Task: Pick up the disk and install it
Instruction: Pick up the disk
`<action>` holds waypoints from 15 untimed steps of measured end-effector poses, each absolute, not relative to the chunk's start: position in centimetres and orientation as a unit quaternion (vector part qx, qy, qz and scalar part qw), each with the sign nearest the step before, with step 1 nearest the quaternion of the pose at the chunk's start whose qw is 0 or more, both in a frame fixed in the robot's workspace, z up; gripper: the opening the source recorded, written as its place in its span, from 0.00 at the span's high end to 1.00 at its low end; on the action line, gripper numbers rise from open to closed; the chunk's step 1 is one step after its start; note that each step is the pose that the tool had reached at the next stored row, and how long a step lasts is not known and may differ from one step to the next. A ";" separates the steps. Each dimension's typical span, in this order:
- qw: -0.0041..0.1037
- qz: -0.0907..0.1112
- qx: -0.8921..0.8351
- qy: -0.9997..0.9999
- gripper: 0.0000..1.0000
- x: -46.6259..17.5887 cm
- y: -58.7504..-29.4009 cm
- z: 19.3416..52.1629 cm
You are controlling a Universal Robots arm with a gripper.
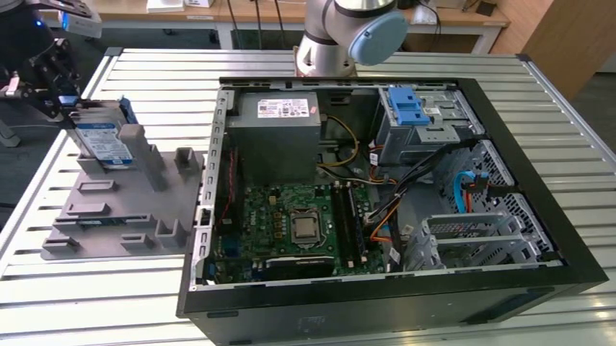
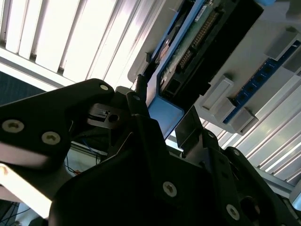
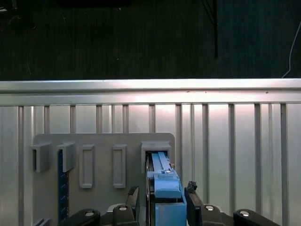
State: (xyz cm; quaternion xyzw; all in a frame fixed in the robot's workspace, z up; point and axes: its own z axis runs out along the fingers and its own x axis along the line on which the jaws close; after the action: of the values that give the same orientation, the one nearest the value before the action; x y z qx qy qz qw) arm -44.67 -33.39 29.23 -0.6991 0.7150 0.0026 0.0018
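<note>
The disk (image 1: 104,140) stands on edge in a slot at the far end of a grey fixture plate (image 1: 125,213), at the exterior view's left, its white-and-blue label facing out. My gripper (image 1: 68,107) comes down on its top edge from above. In the first wrist view the disk's blue rail (image 3: 162,172) runs between my two fingers, and the gripper (image 3: 162,195) is closing on it. The second wrist view shows the gripper (image 2: 164,113) closing around the blue rail end, with the disk's circuit-board side (image 2: 202,33) beyond. The disk still sits in its slot.
An open computer case (image 1: 539,238) lies at the exterior view's right, with a motherboard (image 1: 288,223), a power supply (image 1: 279,119) and a metal drive bay (image 1: 438,130) topped by a blue latch (image 1: 409,108). The arm's base (image 1: 342,36) rises behind it. The slatted table's edge (image 3: 150,85) is beyond the fixture.
</note>
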 end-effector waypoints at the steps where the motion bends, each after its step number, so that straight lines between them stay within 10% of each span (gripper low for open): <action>1: 0.002 0.003 -0.699 0.715 0.49 -44.7 -33.4 29.2; 15: 0.002 0.003 -0.699 0.715 0.64 -44.7 -33.4 29.2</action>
State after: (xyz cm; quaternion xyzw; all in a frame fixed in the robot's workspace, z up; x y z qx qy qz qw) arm -44.67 -33.39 29.19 -0.6991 0.7150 0.0025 0.0019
